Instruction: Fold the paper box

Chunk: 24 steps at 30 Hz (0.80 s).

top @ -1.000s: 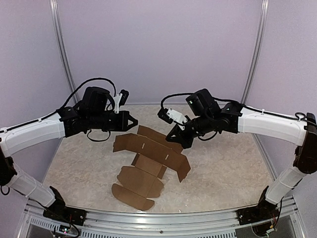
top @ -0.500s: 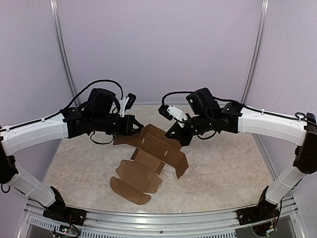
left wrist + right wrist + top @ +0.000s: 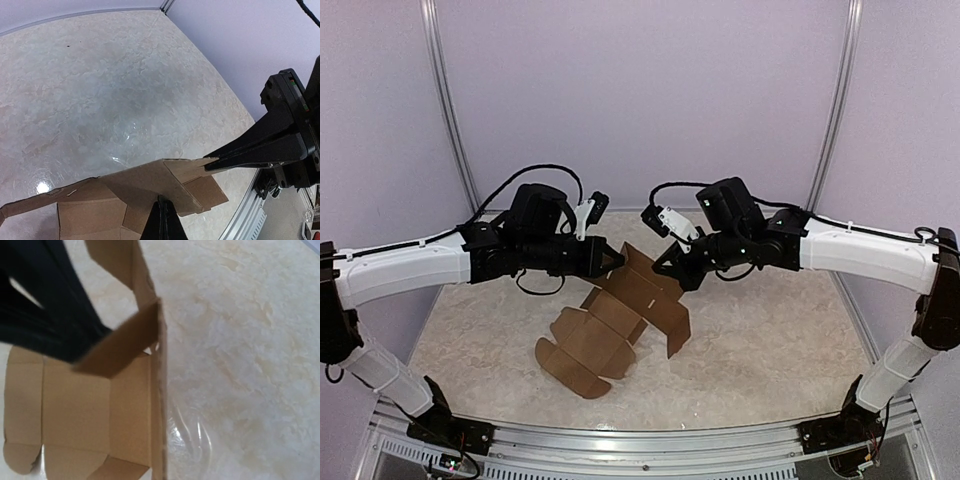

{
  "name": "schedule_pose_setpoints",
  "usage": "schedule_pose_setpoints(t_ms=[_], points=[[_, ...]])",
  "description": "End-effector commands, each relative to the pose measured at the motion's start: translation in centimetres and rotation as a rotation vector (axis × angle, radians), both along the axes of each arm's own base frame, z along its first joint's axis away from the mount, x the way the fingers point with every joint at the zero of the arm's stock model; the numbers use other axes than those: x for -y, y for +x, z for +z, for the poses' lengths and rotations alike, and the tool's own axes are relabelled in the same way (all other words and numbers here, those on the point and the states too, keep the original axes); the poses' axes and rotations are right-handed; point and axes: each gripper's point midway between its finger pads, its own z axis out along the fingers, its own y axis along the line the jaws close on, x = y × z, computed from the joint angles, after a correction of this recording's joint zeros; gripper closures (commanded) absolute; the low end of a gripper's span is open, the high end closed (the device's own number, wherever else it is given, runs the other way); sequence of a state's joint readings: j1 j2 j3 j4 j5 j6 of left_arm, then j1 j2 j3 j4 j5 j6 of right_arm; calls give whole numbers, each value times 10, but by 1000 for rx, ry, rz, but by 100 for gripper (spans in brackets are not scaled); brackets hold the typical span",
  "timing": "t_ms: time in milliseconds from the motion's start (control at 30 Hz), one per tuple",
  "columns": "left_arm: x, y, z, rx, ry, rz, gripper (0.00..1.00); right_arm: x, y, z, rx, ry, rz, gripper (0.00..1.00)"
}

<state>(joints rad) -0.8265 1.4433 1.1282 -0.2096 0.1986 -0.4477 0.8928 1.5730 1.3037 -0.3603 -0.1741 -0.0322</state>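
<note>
The paper box (image 3: 620, 312) is an unfolded brown cardboard sheet with creased panels and rounded flaps. Its far end is lifted off the table and its near flaps rest on it. My left gripper (image 3: 614, 258) is shut on the raised far panel; in the left wrist view the gripper (image 3: 163, 201) pinches the panel's edge (image 3: 150, 182). My right gripper (image 3: 671, 268) is shut on the panel's corner tip, seen in the left wrist view (image 3: 214, 162). The right wrist view shows the box (image 3: 90, 405) edge-on, with the left gripper (image 3: 50, 305) a black blur; my own fingers do not show there.
The table top is pale marble-patterned (image 3: 770, 340). An aluminium rail (image 3: 640, 442) runs along the near edge, with the arm bases at its corners. Lilac walls and two metal posts close the back and sides.
The left gripper moved towards the right one. The left gripper stayed shut at the far panel. The sheet's far end rose and its near flaps slid left.
</note>
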Motion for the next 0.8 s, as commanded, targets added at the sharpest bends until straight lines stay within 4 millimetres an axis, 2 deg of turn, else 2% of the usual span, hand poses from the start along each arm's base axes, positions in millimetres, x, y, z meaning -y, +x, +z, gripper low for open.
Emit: schedule_pose_setpoints(t_ms=[0, 267, 600, 667, 767], points=[[13, 9, -12, 10, -14, 3, 100, -5, -3, -7, -22, 25, 1, 100], [29, 28, -17, 23, -14, 19, 100, -3, -12, -11, -43, 42, 9, 100], [42, 35, -22, 1, -27, 2, 100, 1, -11, -17, -45, 21, -8, 100], [40, 34, -27, -5, -6, 3, 100, 2, -9, -18, -38, 12, -12, 100], [25, 32, -33, 3, 40, 34, 100, 4, -8, -22, -11, -17, 0, 100]])
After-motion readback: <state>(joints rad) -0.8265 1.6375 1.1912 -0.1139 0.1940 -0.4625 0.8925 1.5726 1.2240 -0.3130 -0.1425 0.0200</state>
